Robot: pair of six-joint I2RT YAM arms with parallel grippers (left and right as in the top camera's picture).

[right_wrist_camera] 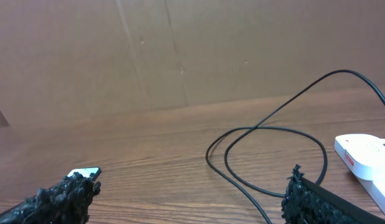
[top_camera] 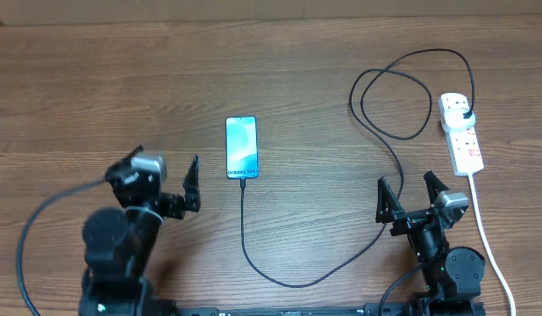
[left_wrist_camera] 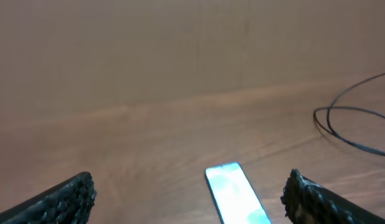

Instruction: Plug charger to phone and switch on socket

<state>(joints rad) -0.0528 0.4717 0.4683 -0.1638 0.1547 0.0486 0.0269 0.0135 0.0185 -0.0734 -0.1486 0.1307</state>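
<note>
Brown wooden table (top_camera: 78, 88) carries the phone (top_camera: 241, 147) at centre, screen lit. The charger (top_camera: 280, 279) runs from the phone's near end, loops right and reaches the far end of the socket (top_camera: 461, 132). Left gripper (left_wrist_camera: 189, 190) and right gripper (top_camera: 405, 184) both sit near, spread wide, holding nothing.

Ahead of the left gripper (top_camera: 166, 162) and out to its outer side, the table (top_camera: 96, 79) is bare wood. The phone (top_camera: 241, 147) lies ahead on its inner side, and the charger (top_camera: 244, 228) trails back from it. That cable passes close by the right gripper (top_camera: 405, 183) and loops just ahead of it. The socket (top_camera: 461, 132) and its white cord (top_camera: 481, 219) hem in that gripper's outer side.
</note>
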